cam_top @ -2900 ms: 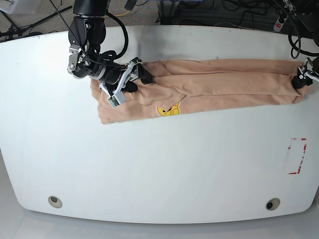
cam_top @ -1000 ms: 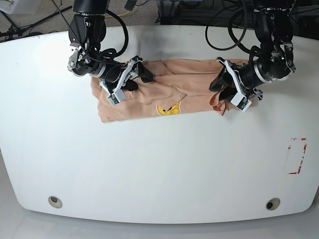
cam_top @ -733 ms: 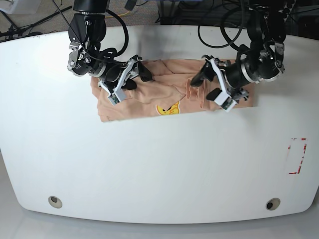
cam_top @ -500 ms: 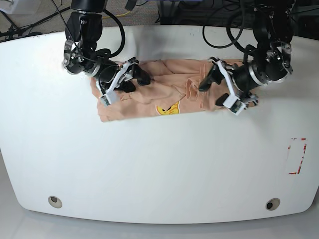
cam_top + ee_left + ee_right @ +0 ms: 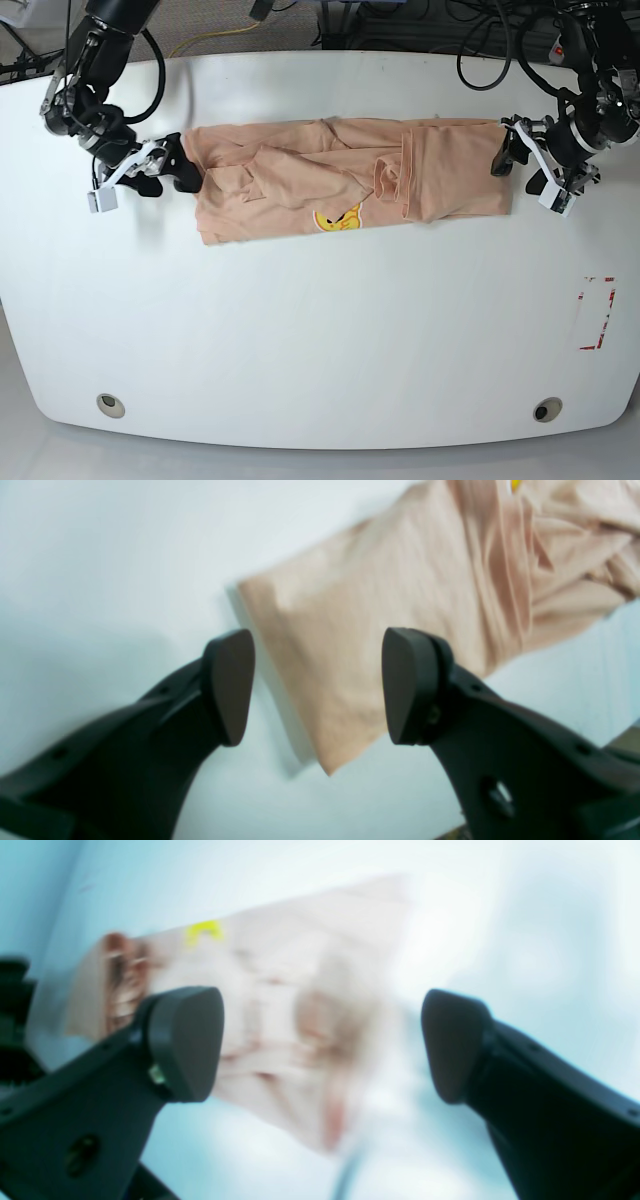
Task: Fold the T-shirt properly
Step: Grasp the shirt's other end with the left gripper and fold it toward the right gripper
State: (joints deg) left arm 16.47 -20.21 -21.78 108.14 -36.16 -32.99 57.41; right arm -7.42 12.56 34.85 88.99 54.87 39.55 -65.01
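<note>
The T-shirt lies in the upper middle of the base view as a long horizontal band on the white table. Its far-right portion is doubled back, leaving a vertical bunched ridge right of centre. A small yellow print shows on the lower edge near the middle. The lower-left corner hangs a little below the rest of the band, and the folds left of centre are creased and uneven.

The left gripper stands at the band's right end, jaws apart and empty. In the left wrist view its fingers frame the cloth's corner without touching it. The right gripper stands at the band's left end, jaws spread wide, holding nothing. The right wrist view is blurred, but the shirt shows clear of both fingers.

Step in hand, by judgement: a lengthwise fold is laid and an end-over fold from the right is partly placed; both grippers are released between grasps.

The next move likely calls for a fresh grasp on an end of the band. Pinch all layers together, and carry that end across toward the middle. The bunched ridge should be flattened first, or the finished stack will sit uneven.
</note>
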